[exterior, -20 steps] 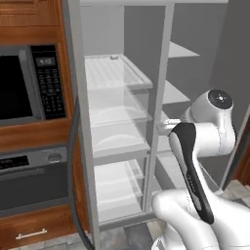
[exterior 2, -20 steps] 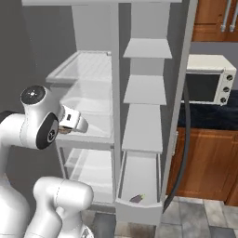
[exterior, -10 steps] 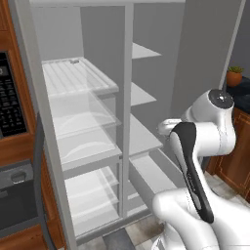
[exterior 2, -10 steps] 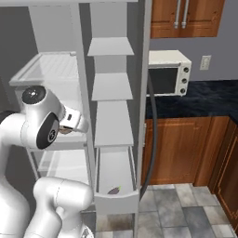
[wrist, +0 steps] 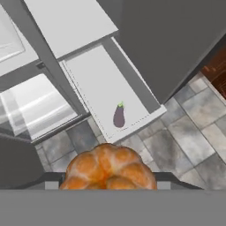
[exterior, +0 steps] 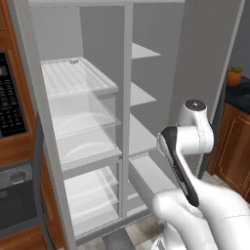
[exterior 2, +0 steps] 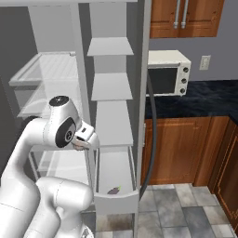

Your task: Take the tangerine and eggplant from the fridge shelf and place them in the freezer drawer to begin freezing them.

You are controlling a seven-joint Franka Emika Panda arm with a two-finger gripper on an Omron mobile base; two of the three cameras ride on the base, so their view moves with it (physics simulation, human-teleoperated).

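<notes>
Tangerine [wrist: 108, 167]: you are looking at it sitting at 6 o'clock in the hand view, swelling large and lobed, its lower part cut off by the frame's bottom band
Gripper [exterior 2: 87, 140]: it is grasping the tangerine; the finger tips are showing on either side of the fruit in the hand view, and in the right base view the hand is showing as a small white block at the 3 o'clock side of the round joint, with a sliver of orange under it
Eggplant [wrist: 118, 116]: it is lying inside the freezer drawer [wrist: 88, 79], near the front wall, stem pointing toward 12 o'clock; in the right base view it is reading as a tiny dark smudge, hard to make out
Freezer drawer edges: the drawer is standing pulled out, low walls running toward 11 o'clock, front corner pointing to 4 o'clock over the tiled floor [wrist: 194, 128]
Open room: bare drawer floor is stretching from the eggplant back toward 11 o'clock; you are seeing the eggplant well apart from the side walls
Fridge shelf [exterior: 73, 78]: the ribbed white shelf is sitting at 10 o'clock in the left base view; a small dark mark at its back edge is too small to identify
Hidden: in the left base view the arm [exterior: 188, 146] is covering the drawer's front part
</notes>
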